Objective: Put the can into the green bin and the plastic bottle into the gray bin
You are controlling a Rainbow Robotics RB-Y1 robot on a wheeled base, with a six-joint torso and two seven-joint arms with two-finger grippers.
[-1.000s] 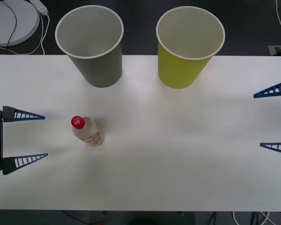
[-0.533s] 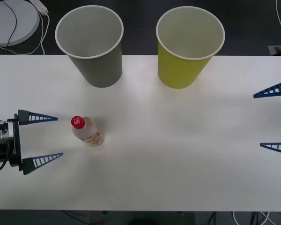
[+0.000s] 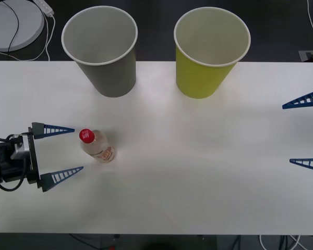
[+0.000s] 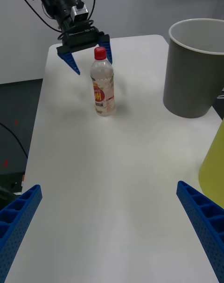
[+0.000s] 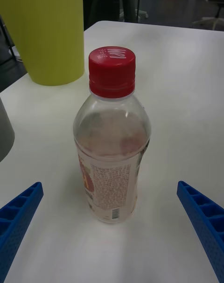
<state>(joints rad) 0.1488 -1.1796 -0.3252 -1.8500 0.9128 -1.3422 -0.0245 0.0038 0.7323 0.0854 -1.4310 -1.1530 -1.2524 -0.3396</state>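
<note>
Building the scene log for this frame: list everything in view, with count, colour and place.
plastic bottle: 1, clear with red cap and white label, upright on the table's left part, just ahead of the left gripper's fingertips
gray bin: 1, dull gray, pale inside, upright at the table's far edge, left of the green bin
green bin: 1, yellow-green, pale inside, upright at the far edge, right of the gray bin
table: 1, white, under all of these
round disc: 1, light gray, with cables across it, on the dark floor beyond the table's far left corner
left gripper: blue fingers, open, level with the bottle, not touching it
right gripper: blue fingers, open, at the table's right edge
</note>
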